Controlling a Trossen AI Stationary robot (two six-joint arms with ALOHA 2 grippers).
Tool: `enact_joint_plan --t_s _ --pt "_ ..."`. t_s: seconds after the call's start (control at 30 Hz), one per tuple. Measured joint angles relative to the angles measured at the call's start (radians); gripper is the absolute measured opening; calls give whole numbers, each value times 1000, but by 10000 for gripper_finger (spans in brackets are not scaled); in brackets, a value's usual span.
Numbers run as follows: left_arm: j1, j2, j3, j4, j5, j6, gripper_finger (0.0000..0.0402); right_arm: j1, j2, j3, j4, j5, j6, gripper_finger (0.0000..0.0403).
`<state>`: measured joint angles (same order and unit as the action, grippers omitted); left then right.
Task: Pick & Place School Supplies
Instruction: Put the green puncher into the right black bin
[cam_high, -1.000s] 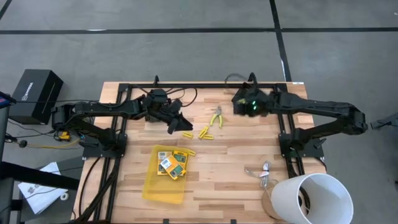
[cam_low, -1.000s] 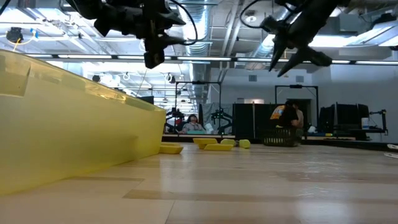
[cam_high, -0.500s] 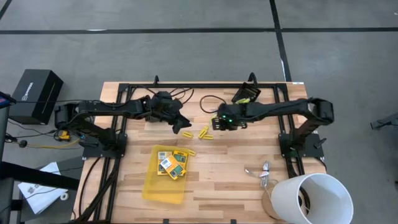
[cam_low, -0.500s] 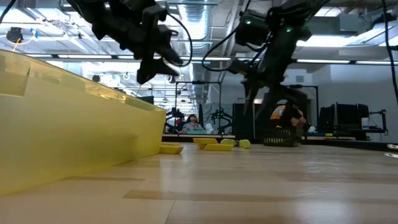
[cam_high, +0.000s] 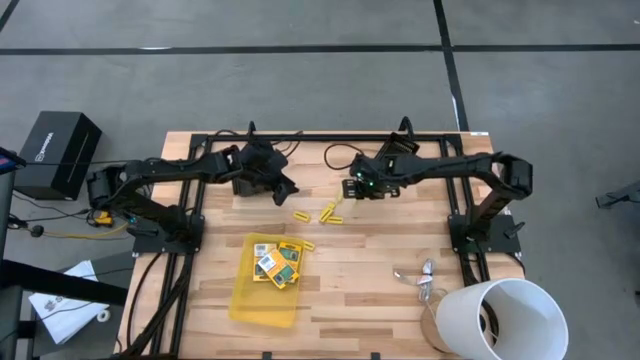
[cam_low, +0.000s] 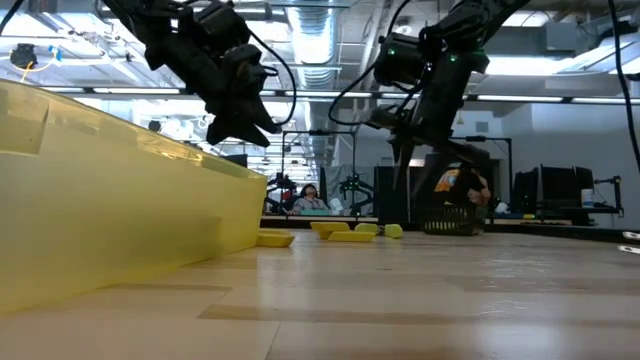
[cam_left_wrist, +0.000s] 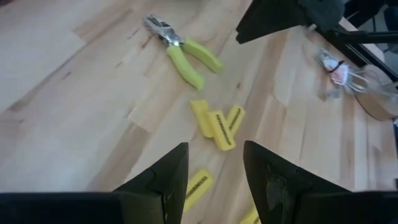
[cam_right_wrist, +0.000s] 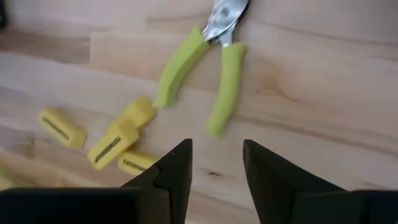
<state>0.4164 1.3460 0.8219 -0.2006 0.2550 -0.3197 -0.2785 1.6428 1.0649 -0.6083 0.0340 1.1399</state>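
Light wooden plank table carries everything. White cylindrical bucket sits at its near right corner, and a black box sits off the table to the left. Flat translucent yellow tray lies front-left of centre and holds the small flat green-yellow-orange printed boxes. Left arm's claw hangs above the table behind the tray, fingers apart, nothing between them. Right arm's claw hangs over the table's middle rear, fingers apart, empty, above the plier-like tool with yellow-green handles. That tool lies flat on the wood, handles splayed, metal nose pointing away from the sticks. The short yellow finger-size sticks lie loose between the two claws: three are bunched and touching just beside one handle tip, one lies apart nearer the left claw, and one more is by the tray's far corner. A bundled pale cord lies near the bucket, well apart from the rest.
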Motion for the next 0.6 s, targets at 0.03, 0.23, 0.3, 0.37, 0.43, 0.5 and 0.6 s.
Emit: enact_joint_plan --t_s 0.03,0.23,0.3,0.37,0.43,0.5,0.6 --pt "6 0 0 -2 2 5 150 -1 2 0 -1 2 -3 141" --pt "45 0 0 -6 17 37 150 2 65 0 29 -11 8 178" --pt "56 0 0 -11 29 47 150 3 96 0 41 -27 8 186" --pt "69 0 0 -25 31 55 150 5 127 0 75 -38 13 190" --pt "83 0 0 -45 31 69 150 9 149 0 81 -51 20 191" --pt "97 0 0 -61 31 89 150 9 167 7 86 -57 23 190" --pt "113 0 0 -70 32 105 150 9 185 26 87 -59 21 184"
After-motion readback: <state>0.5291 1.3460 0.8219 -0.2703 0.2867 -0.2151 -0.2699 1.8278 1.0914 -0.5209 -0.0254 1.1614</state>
